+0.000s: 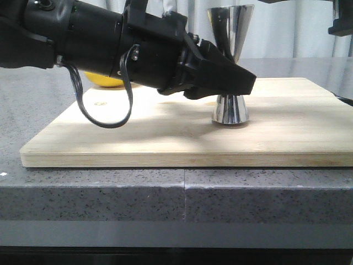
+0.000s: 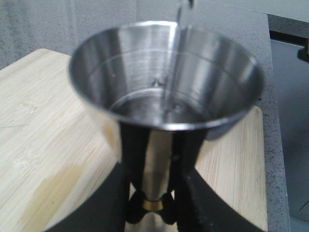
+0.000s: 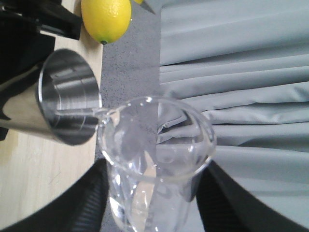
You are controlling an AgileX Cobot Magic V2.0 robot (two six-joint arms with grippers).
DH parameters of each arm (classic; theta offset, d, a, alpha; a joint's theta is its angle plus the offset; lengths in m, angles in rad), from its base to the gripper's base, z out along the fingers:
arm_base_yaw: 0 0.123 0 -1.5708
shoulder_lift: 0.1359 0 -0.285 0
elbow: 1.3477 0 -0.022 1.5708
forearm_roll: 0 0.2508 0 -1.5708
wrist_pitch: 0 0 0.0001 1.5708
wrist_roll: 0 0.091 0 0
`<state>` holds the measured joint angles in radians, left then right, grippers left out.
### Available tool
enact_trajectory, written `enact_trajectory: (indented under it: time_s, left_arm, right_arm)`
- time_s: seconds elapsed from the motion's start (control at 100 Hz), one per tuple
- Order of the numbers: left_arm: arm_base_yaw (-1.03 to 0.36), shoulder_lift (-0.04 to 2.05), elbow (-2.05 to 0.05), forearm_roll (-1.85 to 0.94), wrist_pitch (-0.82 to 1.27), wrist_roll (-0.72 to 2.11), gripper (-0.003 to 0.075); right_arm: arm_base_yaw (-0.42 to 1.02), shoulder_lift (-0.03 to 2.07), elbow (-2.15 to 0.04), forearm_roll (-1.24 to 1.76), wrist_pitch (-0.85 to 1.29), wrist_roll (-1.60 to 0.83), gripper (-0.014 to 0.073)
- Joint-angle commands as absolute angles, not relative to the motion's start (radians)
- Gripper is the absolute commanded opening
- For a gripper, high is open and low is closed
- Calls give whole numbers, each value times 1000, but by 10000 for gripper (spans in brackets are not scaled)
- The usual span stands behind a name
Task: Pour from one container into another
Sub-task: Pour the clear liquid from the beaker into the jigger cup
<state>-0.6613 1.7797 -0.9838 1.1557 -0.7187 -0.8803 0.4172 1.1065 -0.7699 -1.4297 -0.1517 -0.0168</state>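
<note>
The steel jigger [image 1: 230, 61] stands upright on the wooden board [image 1: 165, 138], its base [image 1: 230, 109] showing below my left gripper [image 1: 234, 80], which is shut on its waist. From the left wrist, the fingers [image 2: 140, 159] clamp the stem by the gold band [image 2: 153, 205], and a thin clear stream [image 2: 175, 58] falls into the jigger's cup [image 2: 164, 77]. My right gripper [image 3: 152, 193] is shut on the clear glass beaker [image 3: 154, 159], tipped sideways with its lip over the jigger's rim [image 3: 72, 96]. The beaker is out of the front view.
A yellow lemon [image 3: 106, 19] lies on the board's far side, behind my left arm [image 1: 107, 81]. The board rests on a grey speckled counter [image 1: 165, 193]. A grey curtain [image 3: 236, 72] hangs behind. Part of the right arm shows at the top right corner [image 1: 342, 22].
</note>
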Motion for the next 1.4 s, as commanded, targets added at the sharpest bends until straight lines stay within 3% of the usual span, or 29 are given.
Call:
enact_trajectory:
  time_s: [0.0,1.39]
  left_arm:
    - [-662,1725,-1015,1115,-788,-890,-21]
    - [-662,1725,-1015,1131,-797,-894,-21]
  right_arm:
    - [416,1082,-811,-1433,-159,-20,303]
    - [416,1082,-811,-1541,-159,-20,303]
